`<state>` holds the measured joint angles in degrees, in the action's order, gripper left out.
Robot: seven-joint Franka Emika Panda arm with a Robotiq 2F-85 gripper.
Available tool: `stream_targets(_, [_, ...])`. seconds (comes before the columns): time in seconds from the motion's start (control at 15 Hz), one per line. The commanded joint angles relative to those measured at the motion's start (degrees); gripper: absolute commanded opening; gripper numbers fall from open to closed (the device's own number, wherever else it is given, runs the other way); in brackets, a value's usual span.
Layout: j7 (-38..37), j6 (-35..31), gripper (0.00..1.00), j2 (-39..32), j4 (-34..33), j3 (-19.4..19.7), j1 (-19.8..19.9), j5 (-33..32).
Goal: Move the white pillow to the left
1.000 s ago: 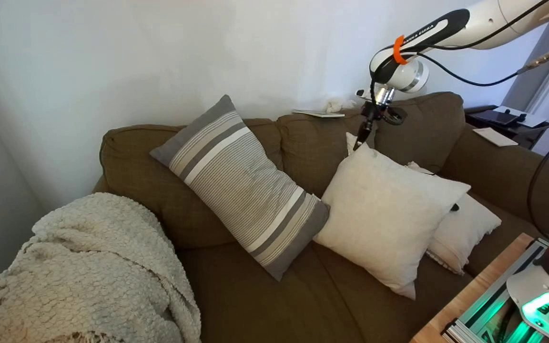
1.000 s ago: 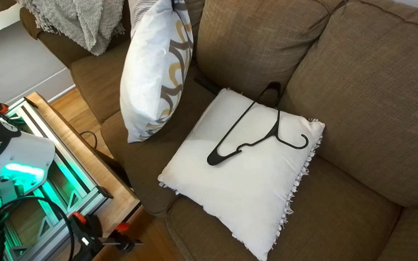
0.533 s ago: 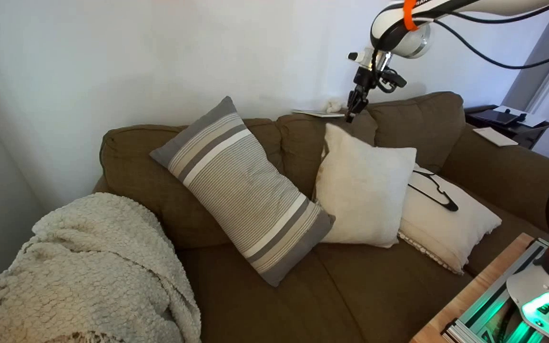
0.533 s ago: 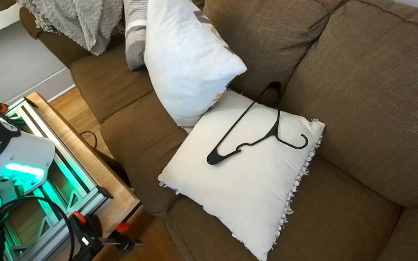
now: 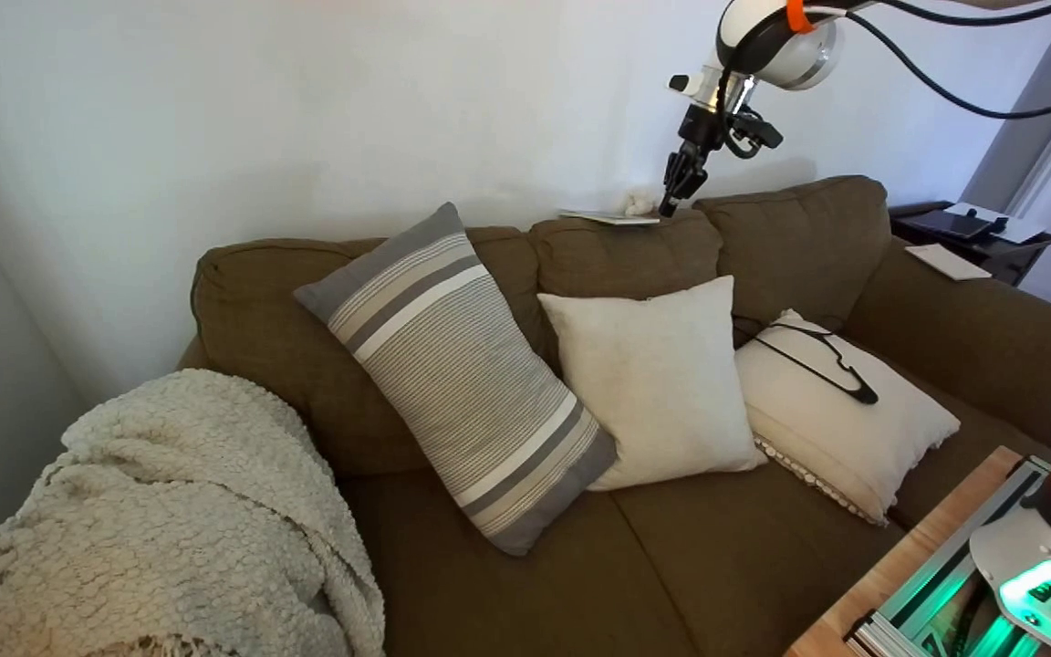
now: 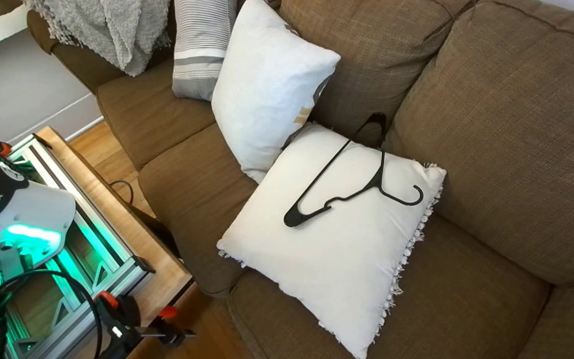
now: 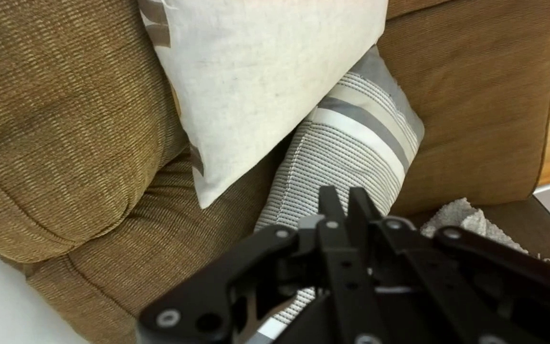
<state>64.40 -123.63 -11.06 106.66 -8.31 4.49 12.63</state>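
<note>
Can see the white pillow (image 5: 658, 383) turned and set farther back than a second ago — now tilted between the grey striped pillow (image 5: 471, 383) and the fringed pillow (image 5: 840, 433). Gripping nothing with the gripper (image 7: 345, 197) — lifted clear, parted by a slim gap. Can read "FRANKA" and "KA EMIKA" on the robot base (image 5: 1045, 552).

White pillow (image 5: 649, 388) of matt cloth, sofa (image 5: 735, 557) of rougher weave.

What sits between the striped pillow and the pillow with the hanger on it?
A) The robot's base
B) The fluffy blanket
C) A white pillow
C: both exterior views show the white pillow between the striped pillow and the fringed pillow that carries the hanger.
</note>
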Motion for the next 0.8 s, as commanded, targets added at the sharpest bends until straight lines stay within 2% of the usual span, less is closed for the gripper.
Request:
stream_targets(0.0, [-0.9, -3.0, 0.45, 0.1, -0.5, 1.5, -3.1, -6.8])
stream_targets(0.27, [-7.5, -1.8, 0.74, -6.8, -8.8, 1.7, -7.9, -23.4])
stream_targets(0.47, [-5.4, -0.2, 0.96, -17.0, -17.6, 0.7, -8.9, -22.9])
stream_targets(0.53, [-5.7, 0.8, 1.0, -20.0, -19.7, 0.8, -9.0, -22.3])
stream_targets(0.73, [-6.3, 6.0, 1.0, -30.1, -28.0, 1.6, -8.4, -21.1])
